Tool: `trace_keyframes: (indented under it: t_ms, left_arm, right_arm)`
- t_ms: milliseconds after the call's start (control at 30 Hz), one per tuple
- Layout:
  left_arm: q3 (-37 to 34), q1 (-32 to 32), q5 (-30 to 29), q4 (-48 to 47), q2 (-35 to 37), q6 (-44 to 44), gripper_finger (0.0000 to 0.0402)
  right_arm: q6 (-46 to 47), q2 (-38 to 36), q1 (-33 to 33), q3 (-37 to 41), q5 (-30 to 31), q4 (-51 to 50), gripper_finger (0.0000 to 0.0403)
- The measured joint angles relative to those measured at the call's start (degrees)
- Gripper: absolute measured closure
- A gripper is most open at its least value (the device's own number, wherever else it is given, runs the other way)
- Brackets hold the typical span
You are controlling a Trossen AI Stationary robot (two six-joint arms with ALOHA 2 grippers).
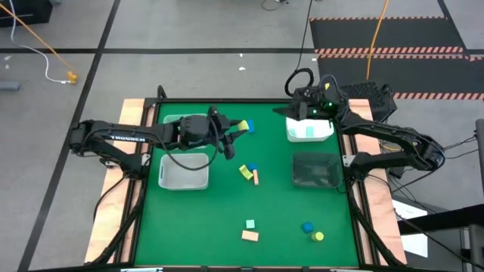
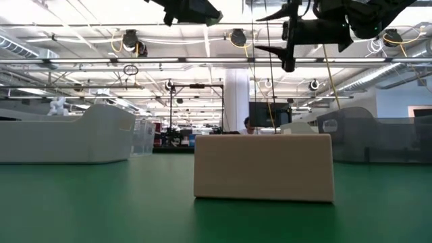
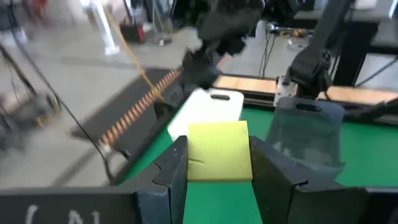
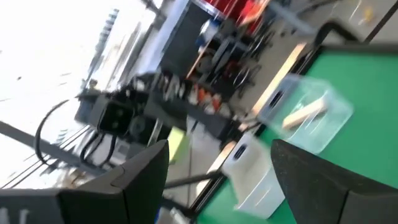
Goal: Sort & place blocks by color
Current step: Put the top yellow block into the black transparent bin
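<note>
Left gripper (image 3: pixel 217 180): clamped on yellow block (image 3: pixel 219 151), raised over the mat's far middle, right of the clear bin (image 1: pixel 184 171).
Right gripper (image 1: pixel 300 108): jaws spread, empty, above white bin (image 1: pixel 310 129).
Handling: likely light, rigid, smooth; best pinched across flat opposite faces.
Remaining blocks (image 1: pixel 249 173): scattered mid-mat and near edge.
Writing: white lettering on left arm, unreadable.

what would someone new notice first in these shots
The left gripper holds a yellow block between its jaws, raised over the green table at the far middle. The right gripper hangs empty, jaws apart, above the white bin at the far right. Loose blocks lie scattered mid-table.
</note>
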State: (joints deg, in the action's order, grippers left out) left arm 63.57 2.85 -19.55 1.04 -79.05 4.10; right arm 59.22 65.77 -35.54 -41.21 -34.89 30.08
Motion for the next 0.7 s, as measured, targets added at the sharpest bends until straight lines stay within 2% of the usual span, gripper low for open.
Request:
trace_keyframes:
  t_ms: [133, 333, 600, 700]
  left_arm:
    - [0.0, 0.5, 0.0, 1.4, -0.9, 8.7, 0.0267]
    - [0.0, 0.6, -0.1, 3.2, -4.2, 15.1, 0.0267]
    - [0.0, 1.3, 0.0, 7.9, -8.0, 17.6, 0.0267]
    - [0.0, 1.3, 0.0, 9.8, -9.2, 18.8, 0.0253]
  right_arm:
    - [0.8, 0.8, 3.5, 0.0, 3.0, 0.7, 0.0129]
    - [3.0, 3.5, 8.3, 0.0, 9.7, 4.6, 0.0129]
    - [3.6, 6.9, 12.4, 0.0, 15.8, 7.0, 0.0129]
    - [4.6, 8.5, 14.3, 0.0, 17.8, 9.0, 0.0129]
